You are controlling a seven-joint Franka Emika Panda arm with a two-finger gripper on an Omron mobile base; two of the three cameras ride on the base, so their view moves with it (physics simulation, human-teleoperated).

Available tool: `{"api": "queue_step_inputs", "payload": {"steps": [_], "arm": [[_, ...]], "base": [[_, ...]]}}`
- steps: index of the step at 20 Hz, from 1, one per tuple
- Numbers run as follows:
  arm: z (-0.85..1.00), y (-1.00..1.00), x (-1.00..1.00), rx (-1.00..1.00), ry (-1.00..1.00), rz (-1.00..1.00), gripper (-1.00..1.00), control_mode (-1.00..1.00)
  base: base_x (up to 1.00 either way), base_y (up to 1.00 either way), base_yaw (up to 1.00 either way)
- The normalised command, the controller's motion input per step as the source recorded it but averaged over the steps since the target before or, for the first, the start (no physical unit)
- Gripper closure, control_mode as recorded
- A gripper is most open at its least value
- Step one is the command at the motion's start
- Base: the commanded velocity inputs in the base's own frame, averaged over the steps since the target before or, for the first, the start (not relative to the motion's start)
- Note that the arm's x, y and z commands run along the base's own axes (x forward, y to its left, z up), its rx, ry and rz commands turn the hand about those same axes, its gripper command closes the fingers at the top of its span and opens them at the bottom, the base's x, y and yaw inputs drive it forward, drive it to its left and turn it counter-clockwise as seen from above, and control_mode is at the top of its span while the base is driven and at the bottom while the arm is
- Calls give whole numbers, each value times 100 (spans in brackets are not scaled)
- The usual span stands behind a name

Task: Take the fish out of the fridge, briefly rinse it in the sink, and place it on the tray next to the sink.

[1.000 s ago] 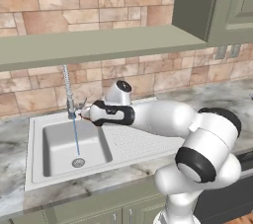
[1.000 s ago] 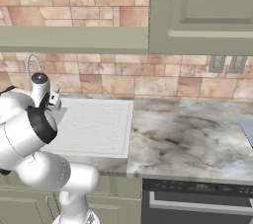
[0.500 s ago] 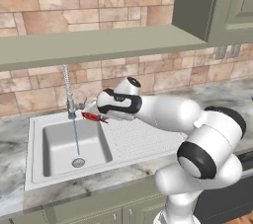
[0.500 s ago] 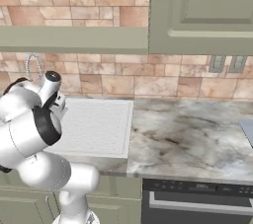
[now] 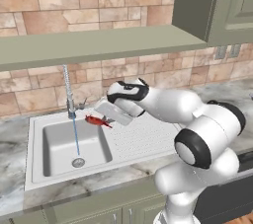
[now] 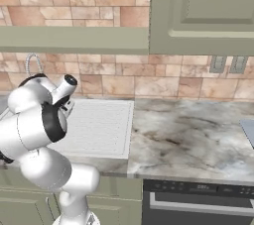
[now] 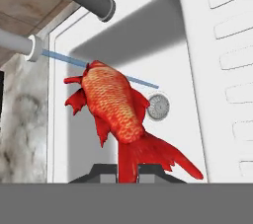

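My gripper is shut on the tail of the small red-orange fish, which hangs over the right side of the sink basin, just right of the thin water stream from the chrome faucet. In the hand view the fish points away from my gripper, above the round drain, with the stream running behind its head. A sliver of the grey-blue tray shows at the far right of the counter. The fridge is out of view.
The ribbed drainboard lies right of the basin, then marble counter up to the tray. Green wall cabinets and a shelf edge hang overhead. Below the counter sits a dark oven front.
The hand has turned and lifted slightly, carrying the fish a little to the right, farther from the water stream. The grip on the fish has stayed shut.
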Motion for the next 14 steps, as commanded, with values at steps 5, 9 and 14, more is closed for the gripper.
{"api": "queue_step_inputs", "payload": {"steps": [5,9,14], "arm": [[-14,5,43,0,16,0,100,-100],[-8,39,45,0,19,0,100,-100],[-2,48,2,8,20,0,100,-100]], "base": [[0,0,0],[0,0,0],[0,0,0]]}}
